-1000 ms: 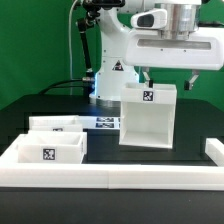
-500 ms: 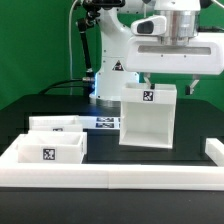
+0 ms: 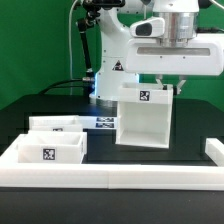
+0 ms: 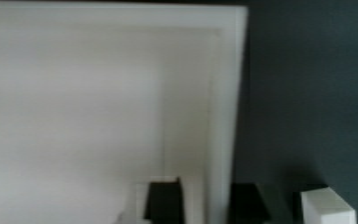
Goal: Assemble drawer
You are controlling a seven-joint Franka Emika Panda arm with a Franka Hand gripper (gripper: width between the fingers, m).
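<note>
The tall white drawer shell (image 3: 145,120) stands at the table's middle with a square tag on its upper front. My gripper (image 3: 168,84) is down over its top edge on the exterior view's right. In the wrist view the shell (image 4: 105,90) fills most of the picture, and my gripper (image 4: 206,200) has one dark finger (image 4: 163,200) on each side of a thin shell wall, closing on it. Two small open white trays lie at the exterior view's left: one with a tag (image 3: 48,150) in front, another (image 3: 55,124) behind it.
A long low white rail (image 3: 120,175) edges the table's front, with a raised end (image 3: 212,150) at the exterior view's right. The marker board (image 3: 103,123) lies flat behind the shell. The arm's white base (image 3: 115,60) stands at the back. A white block corner (image 4: 336,205) shows beside my fingers.
My gripper is now closing on the shell's top edge. The shell has shifted a little toward the exterior view's left. The trays have not moved.
</note>
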